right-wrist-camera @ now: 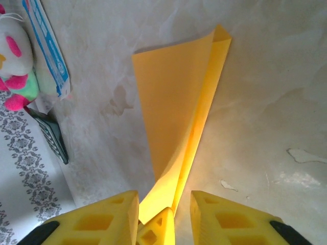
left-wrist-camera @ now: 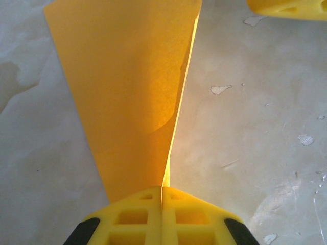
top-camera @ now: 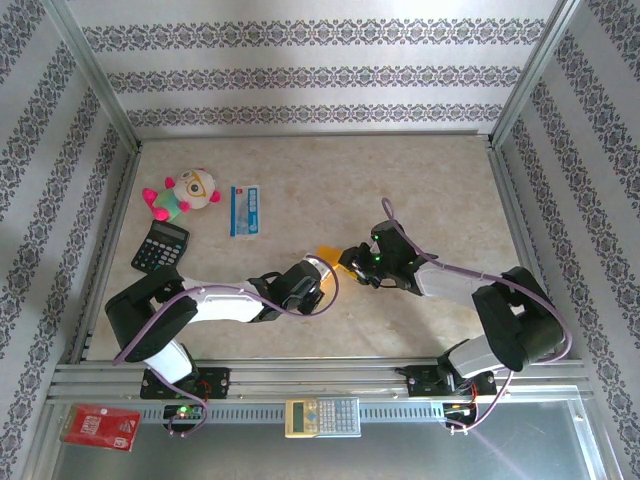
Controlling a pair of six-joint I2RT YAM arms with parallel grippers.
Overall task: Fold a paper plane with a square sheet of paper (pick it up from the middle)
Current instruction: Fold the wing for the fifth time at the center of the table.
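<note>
the orange-yellow sheet of paper (top-camera: 328, 252) sits near the middle of the table (top-camera: 430, 190), folded over on itself and held between the two arms. in the left wrist view the left gripper (left-wrist-camera: 161, 193) is clenched on the narrow near end of the sheet (left-wrist-camera: 127, 87), its two yellow fingers pressed flat together with the paper's edge in the seam, and the folded layers fan out wider away from the camera. in the right wrist view the right gripper (right-wrist-camera: 164, 200) stands with its jaws apart, one finger on each side of the sheet's (right-wrist-camera: 173, 112) lower end, gripping nothing; a third yellow fingertip, seemingly the other arm's, shows between them at the bottom edge. from above, the left gripper (top-camera: 320, 274) and right gripper (top-camera: 353, 260) meet nose to nose, hiding most of the sheet. well off to the left lie a plush toy (top-camera: 185, 192), a blue-and-white packet (top-camera: 245, 210) and a black calculator (top-camera: 160, 247), all apart from the paper. on the metal shelf in front of the arm bases rest a red packet (top-camera: 100, 427) and a beige calculator (top-camera: 322, 417).
</note>
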